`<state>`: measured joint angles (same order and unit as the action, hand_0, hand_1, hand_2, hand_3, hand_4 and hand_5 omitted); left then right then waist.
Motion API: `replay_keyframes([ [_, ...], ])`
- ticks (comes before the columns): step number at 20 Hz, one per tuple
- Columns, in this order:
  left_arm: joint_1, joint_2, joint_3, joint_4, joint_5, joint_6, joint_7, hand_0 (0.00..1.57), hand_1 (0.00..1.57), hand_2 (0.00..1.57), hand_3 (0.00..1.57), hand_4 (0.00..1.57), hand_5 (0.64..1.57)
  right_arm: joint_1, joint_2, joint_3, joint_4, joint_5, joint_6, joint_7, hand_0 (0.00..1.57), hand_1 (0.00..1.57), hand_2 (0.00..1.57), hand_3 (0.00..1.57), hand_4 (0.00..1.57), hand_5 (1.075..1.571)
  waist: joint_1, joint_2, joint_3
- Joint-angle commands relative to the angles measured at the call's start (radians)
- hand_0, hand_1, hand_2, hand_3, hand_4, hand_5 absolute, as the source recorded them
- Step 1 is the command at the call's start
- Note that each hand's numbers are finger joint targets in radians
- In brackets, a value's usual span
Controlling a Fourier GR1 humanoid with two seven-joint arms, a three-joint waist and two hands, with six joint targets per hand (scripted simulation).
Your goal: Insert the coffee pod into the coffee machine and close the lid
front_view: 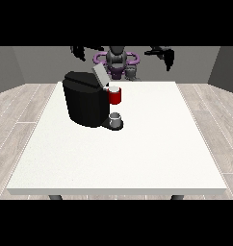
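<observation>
Grey pod (116, 116): upright at machine (84, 98) base.
From view's-left hand (80, 52): five o'clock, nearer.
View's-right hand (164, 55): farther.
Fingers: cannot tell.

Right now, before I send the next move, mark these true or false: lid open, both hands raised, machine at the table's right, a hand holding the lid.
1. The coffee machine's lid stands open: true.
2. Both hands, at the view's left and right, are raised off the table: true.
3. The machine stands at the view's right side of the table: false, left of centre.
4. A hand holds the lid: false, neither touches it.
</observation>
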<state>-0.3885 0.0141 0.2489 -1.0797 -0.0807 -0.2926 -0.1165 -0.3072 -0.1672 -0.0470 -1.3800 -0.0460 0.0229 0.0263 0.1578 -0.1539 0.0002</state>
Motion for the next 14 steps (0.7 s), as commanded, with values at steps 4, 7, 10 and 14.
replay_keyframes([
  [4,0.086,-0.014,-0.114,-0.161,0.072,0.125,0.058,0.0,0.0,0.0,0.0,0.0,1.571,-0.057,0.006,-0.038,0.116,-0.026,0.032,-0.044,0.0,0.0,0.0,0.0,0.0,1.571,-0.011,0.072,0.0001],
  [7,0.059,0.068,-0.035,-0.179,0.088,0.012,0.05,0.0,0.0,0.0,0.0,0.0,1.571,-0.15,-0.019,-0.066,0.132,-0.043,0.047,-0.018,0.0,0.0,0.0,0.0,0.0,1.571,-0.02,0.139,-0.0001],
  [10,0.115,0.018,-0.083,-0.237,0.068,0.081,0.078,0.0,0.0,0.0,0.0,0.0,1.571,-0.137,0.045,-0.009,0.158,0.018,0.001,-0.055,0.0,0.0,0.0,0.0,0.0,1.571,-0.04,0.128,-0.0001],
  [14,0.159,0.039,-0.082,-0.265,0.083,0.066,0.047,0.0,0.0,0.0,0.0,0.0,1.571,-0.174,0.044,-0.004,0.193,0.03,0.01,-0.051,0.0,0.0,0.0,0.0,0.0,1.571,-0.042,0.15,-0.0002],
])
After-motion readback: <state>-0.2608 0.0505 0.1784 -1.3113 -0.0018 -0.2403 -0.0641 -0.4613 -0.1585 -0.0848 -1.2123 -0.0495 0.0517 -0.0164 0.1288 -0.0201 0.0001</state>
